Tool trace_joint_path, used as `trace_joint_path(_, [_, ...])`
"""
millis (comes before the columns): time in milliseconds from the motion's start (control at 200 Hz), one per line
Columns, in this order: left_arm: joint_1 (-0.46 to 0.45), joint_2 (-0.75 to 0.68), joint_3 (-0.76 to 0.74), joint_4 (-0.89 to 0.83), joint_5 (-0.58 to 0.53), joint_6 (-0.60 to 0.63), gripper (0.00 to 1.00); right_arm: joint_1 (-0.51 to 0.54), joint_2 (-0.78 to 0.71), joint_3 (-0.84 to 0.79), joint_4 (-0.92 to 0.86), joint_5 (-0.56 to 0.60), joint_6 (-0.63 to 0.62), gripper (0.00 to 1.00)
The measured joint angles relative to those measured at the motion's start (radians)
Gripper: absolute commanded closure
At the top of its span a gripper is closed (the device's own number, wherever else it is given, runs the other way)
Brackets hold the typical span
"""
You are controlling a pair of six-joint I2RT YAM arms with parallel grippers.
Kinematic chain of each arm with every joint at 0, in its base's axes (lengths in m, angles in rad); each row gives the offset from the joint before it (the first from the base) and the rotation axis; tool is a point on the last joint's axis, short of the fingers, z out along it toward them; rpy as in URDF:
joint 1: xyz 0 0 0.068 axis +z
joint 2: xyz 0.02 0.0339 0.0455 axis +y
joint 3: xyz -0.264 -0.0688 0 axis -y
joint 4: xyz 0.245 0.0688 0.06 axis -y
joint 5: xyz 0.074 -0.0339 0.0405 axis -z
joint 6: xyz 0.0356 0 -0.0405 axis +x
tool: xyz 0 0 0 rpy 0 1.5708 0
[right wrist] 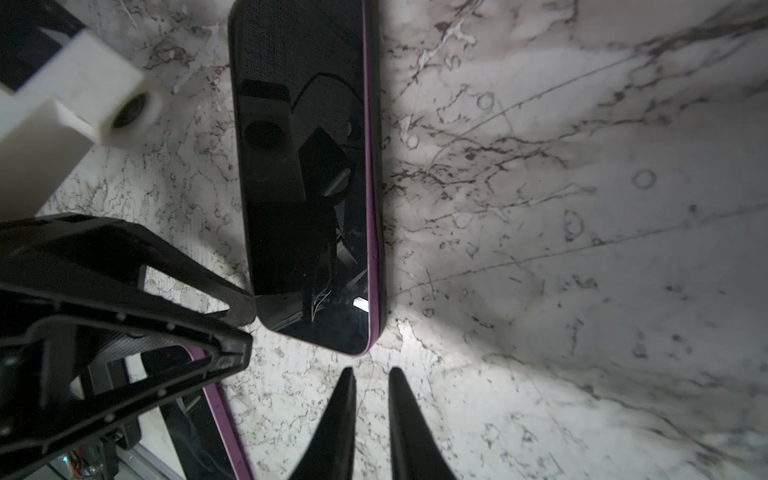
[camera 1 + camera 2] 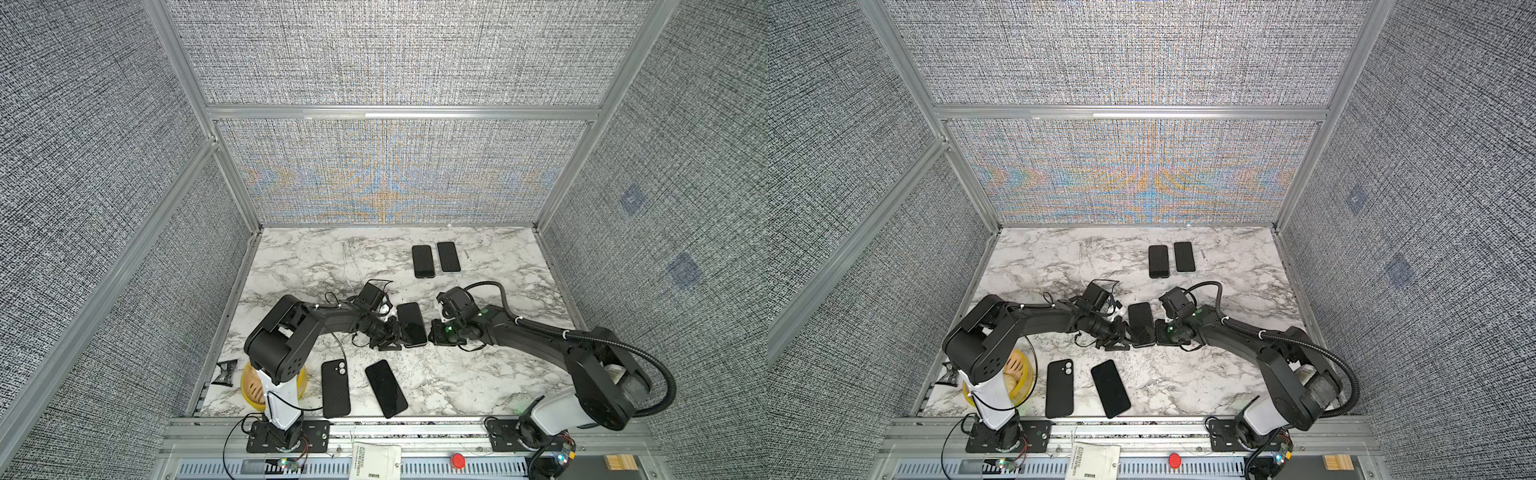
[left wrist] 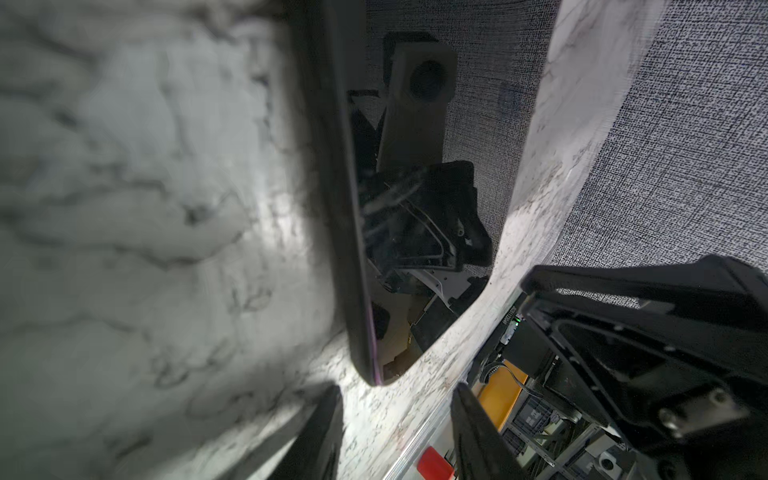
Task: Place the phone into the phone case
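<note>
Partly, the left gripper [image 2: 395,337] hides an edge of the phone [image 2: 412,324].

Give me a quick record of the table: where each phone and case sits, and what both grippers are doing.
middle phone: flat, screen up, purple edge, between both grippers
left gripper: open, empty, near the phone's corner
right gripper: slightly open, empty, short of the phone
far left phone: flat, beside far right phone
near case: back up, camera holes showing
near phone: screen up, angled, right of the case
</note>
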Motion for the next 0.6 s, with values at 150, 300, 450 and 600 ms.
trace_joint_path(150, [0.0, 0.009, -0.002, 0.009, 0.008, -0.001, 0.59, 0.002, 0.026, -0.005, 0.035, -0.015, 0.024, 0.8])
trace_joint_path(300, [0.0, 0.016, -0.008, 0.034, 0.019, -0.003, 0.6, 0.002, 0.043, -0.005, 0.058, -0.022, 0.035, 0.8])
trace_joint_path(450, [0.0, 0.02, -0.008, 0.039, 0.023, -0.004, 0.61, 0.002, 0.06, -0.003, 0.064, -0.027, 0.041, 0.8])
trace_joint_path(600, [0.001, 0.022, -0.01, 0.043, 0.027, -0.004, 0.62, 0.002, 0.071, 0.006, 0.064, -0.027, 0.04, 0.81])
